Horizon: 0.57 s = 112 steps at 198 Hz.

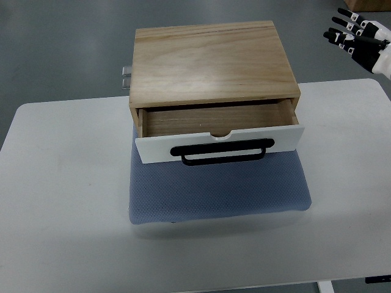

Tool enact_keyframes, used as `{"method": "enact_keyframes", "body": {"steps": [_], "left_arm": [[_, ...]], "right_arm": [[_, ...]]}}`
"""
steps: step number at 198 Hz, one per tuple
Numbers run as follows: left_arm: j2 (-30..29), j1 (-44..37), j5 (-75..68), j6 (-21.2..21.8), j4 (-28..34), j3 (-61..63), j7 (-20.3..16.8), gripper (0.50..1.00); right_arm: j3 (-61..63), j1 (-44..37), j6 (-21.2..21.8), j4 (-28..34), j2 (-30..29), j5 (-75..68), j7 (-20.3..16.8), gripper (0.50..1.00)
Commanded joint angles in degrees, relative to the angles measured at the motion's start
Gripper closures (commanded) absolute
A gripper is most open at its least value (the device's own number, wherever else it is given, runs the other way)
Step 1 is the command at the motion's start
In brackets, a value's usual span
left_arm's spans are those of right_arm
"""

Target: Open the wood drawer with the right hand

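The drawer (pixel 219 131) is seen pulled partly out of the wooden box (pixel 214 61), mid-table on a blue mat (pixel 217 192). The right hand (pixel 356 33), far right, is spread and empty. Opening is judged done.

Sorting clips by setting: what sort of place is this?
Probably a lab or test bench: a plain white table on grey floor, holding only a wood drawer box on a blue mat.

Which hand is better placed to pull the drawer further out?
The right hand: it is the only one in view, fingers spread, at the upper right beyond the table, apart from the black handle.
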<state>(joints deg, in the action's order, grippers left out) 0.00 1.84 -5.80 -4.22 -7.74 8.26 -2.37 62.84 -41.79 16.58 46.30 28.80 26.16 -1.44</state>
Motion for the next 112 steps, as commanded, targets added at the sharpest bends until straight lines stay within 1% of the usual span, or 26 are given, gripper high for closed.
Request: {"method": "enact_keyframes", "body": {"steps": [1,45,112], "left_arm": [[0.00,0.00,0.00,0.00,0.00,0.00,0.00,0.500],[0.00,0.00,0.00,0.00,0.00,0.00,0.00,0.500],[0.00,0.00,0.00,0.00,0.00,0.00,0.00,0.500]], "right_arm": [[0.79,2.32,-0.49,-0.07,-1.64,0.21,-0.06,0.548],[5.10,5.49,-1.37,-1.48,-5.68,-0.59,0.29,0.548],[6.86,7.95,-1.28,-1.65,-6.21,-0.67,0.64,0.548]]}}
